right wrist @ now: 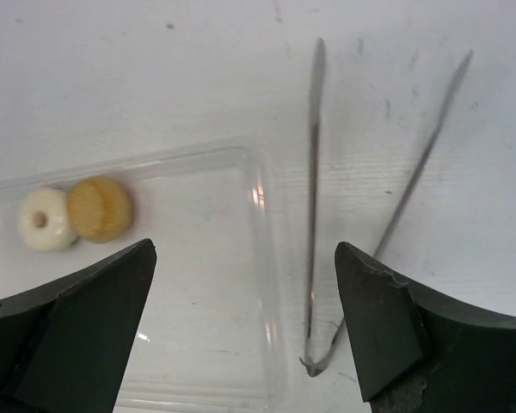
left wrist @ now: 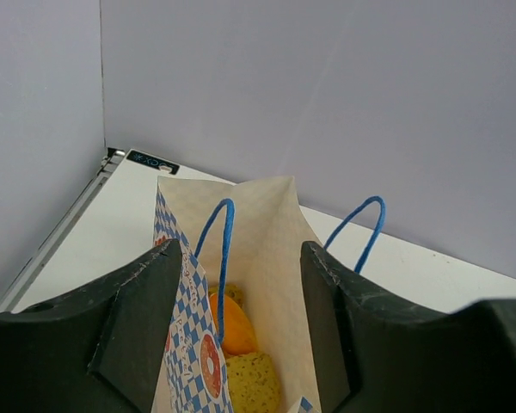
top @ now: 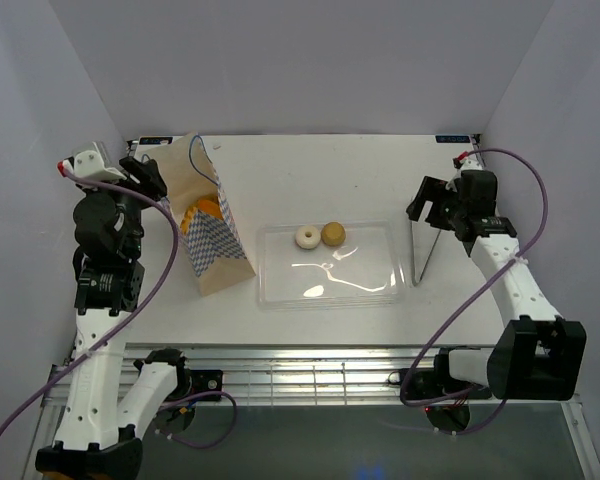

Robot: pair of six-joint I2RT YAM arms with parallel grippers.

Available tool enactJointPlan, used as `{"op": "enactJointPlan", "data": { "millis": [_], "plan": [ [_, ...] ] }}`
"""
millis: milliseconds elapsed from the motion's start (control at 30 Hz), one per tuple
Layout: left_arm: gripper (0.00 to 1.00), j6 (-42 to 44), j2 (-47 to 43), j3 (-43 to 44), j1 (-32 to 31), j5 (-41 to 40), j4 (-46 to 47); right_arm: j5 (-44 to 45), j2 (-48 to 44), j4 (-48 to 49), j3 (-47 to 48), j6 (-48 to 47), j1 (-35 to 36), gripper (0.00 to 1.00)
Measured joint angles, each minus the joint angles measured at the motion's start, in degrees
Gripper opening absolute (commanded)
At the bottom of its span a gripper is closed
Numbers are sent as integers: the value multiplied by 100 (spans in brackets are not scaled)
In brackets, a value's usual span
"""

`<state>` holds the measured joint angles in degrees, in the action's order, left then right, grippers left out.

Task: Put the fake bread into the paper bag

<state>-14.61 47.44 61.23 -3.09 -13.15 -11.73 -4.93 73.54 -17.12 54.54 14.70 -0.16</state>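
The left hand point(left wrist: 241, 254) is partly open over the one bag point(left wrist: 271, 228) — empty. The right hand point(right wrist: 245, 249) is wide open — empty, above the tongs point(right wrist: 314, 172). Two buns point(top: 307, 237) lie in the tray point(top: 380, 292); an orange roll point(left wrist: 232, 323) sits in the bag.

Bright even overhead light; soft shadows; white glare streaks on clear tray point(top: 372, 258).

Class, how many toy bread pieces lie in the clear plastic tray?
2: a pale ring-shaped bun and a round tan bun, side by side near the clear plastic tray's far edge. None hidden.
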Motion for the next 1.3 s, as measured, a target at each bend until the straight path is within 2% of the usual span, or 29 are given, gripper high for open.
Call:
{"op": "enactJointPlan", "data": {
  "millis": [167, 267, 367, 700, 867, 1300],
  "plan": [
    [68, -245, -535, 59, -4, 153, -590, 140, -649, -87, 293, -17, 817, 90],
    [68, -332, -1010, -166, -7, 332, -909, 463, -970, -280, 308, -28, 1386, 90],
    [68, -348, -1521, -459, -9, 446, -1314, 616, -1329, -498, 313, -24, 1646, 90],
    [68, -339, -2090, -702, -9, 686, -2194, 828, -2441, -590, -149, -33, 1735, 90],
    [68, -339, -2146, -918, -9, 811, -2382, 839, -2544, -632, -450, -35, 1744, 90],
    [68, -328, -2299, -1027, -9, 870, -2481, 927, -2706, -636, -487, -28, 1755, 90]
  ]
}}
